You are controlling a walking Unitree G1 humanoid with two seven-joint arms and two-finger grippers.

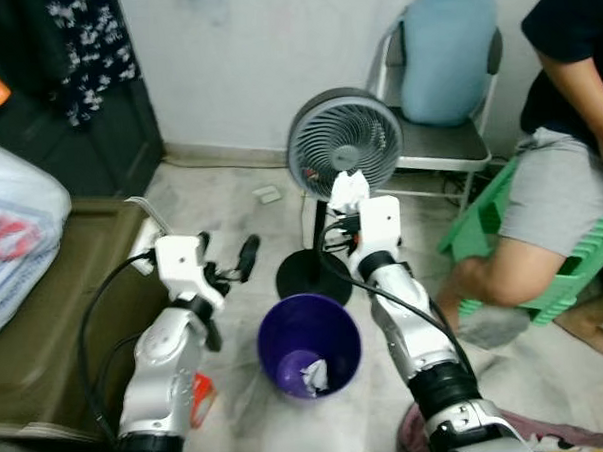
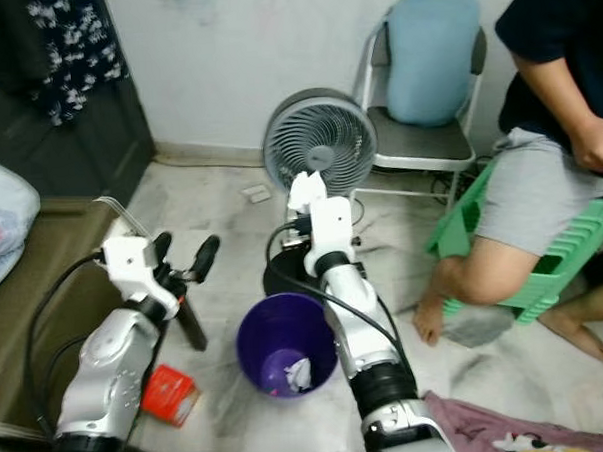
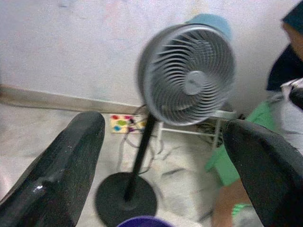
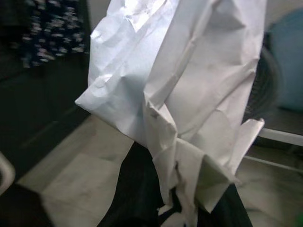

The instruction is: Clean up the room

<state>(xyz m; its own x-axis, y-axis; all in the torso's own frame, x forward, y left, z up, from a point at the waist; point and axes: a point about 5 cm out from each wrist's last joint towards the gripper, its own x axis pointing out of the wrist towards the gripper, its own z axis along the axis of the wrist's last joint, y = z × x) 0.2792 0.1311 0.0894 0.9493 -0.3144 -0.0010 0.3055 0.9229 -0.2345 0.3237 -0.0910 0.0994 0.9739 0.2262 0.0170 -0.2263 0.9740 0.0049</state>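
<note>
- Crumpled paper (image 1: 349, 190) clamped in right gripper (image 1: 353, 206), raised beyond purple bin (image 1: 309, 344).
- Left gripper (image 1: 228, 261) spread wide, empty, left of bin.

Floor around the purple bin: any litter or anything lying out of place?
Yes. A small red packet lies loose on the floor left of the purple bin, and a scrap sits near the wall. Crumpled paper is in the right tool, not yet binned.
</note>
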